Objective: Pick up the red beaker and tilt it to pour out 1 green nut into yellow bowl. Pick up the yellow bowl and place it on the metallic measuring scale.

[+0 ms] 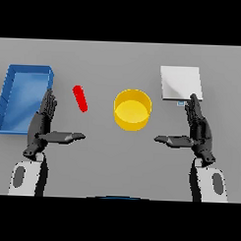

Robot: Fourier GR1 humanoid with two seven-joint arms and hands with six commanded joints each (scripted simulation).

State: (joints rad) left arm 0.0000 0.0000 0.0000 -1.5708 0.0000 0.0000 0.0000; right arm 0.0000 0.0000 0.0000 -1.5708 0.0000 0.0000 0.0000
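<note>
1. Right now, from the head view, I have both hands low over the grey counter (116, 152), palms facing inward, fingers straight and thumbs stuck out toward the middle; neither holds anything. My left hand (42, 127) sits near the blue tray (13, 89), its fingertips overlapping the tray's right edge in the picture (whether they touch it I cannot tell). My right hand (198, 130) sits just below the metallic measuring scale (180, 82), fingertips close to its near edge.

2. The red beaker (80, 98) shows as a slim red shape, slanted, between my left hand and the yellow bowl (133, 109). It appears to stand rather than lie on its side, though I would not swear to it. No green nut is visible to me.

3. The bowl stands upright near the counter's middle, mouth up, well placed to catch a pour from the left. The scale lies up and to its right, apart from it.

4. My reading: nothing is begun; the beaker grasp comes first, and the left hand is nearer.

5. Room looks generous. The gap between beaker and bowl is open, and the stretch between my thumbs is bare. The tray rim beside my left hand is the one edge I would mind when reaching.
</note>
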